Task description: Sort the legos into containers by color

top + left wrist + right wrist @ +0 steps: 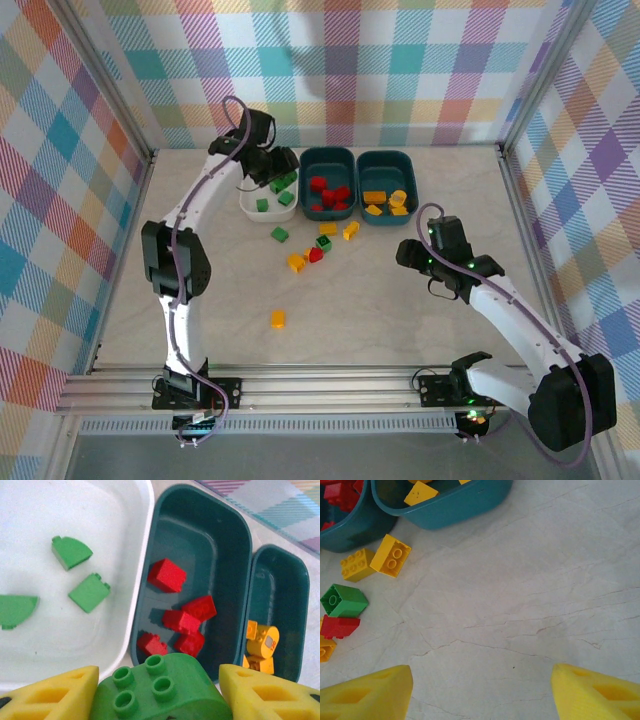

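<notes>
The left gripper [272, 175] reaches over the far row of tubs and is clamped on a green brick [160, 692]. In the left wrist view the brick sits squarely between the two yellow fingers [55, 695], studs facing the camera, with a finger pressed against each side. The held brick hangs over the right side of the white tub [142, 580].

Three other green bricks [89, 592] lie apart on the white tub's floor. The middle teal tub holds a cluster of red bricks [180, 621], and the right teal tub [280, 595] holds yellow-orange bricks [261, 640] at its near end.

The right gripper [432, 262] hovers low over the bare table [530, 605] with its fingers [597, 692] spread wide and nothing between them. In the right wrist view the nearest loose bricks sit well off to the upper left of the fingers: two yellow ones [391, 555], a green one [344, 600] and a red one [339, 626], just in front of the teal tubs. From above, a lone yellow brick [277, 319] lies apart, nearer the arm bases.
</notes>
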Action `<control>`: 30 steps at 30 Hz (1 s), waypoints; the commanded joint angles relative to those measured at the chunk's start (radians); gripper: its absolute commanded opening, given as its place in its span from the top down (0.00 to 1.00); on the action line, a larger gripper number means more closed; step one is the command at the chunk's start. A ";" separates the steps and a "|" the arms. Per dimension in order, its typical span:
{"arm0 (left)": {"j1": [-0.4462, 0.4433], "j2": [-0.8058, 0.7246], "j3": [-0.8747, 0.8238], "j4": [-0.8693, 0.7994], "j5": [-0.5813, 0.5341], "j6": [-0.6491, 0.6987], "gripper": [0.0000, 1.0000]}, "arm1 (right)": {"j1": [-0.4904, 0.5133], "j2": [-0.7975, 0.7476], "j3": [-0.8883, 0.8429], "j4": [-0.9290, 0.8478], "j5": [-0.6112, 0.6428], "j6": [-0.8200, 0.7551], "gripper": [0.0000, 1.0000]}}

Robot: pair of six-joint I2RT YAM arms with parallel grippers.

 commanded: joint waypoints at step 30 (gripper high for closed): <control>0.092 -0.300 -0.378 0.159 0.013 -0.057 0.00 | 0.358 0.321 0.230 0.020 0.059 -0.013 0.27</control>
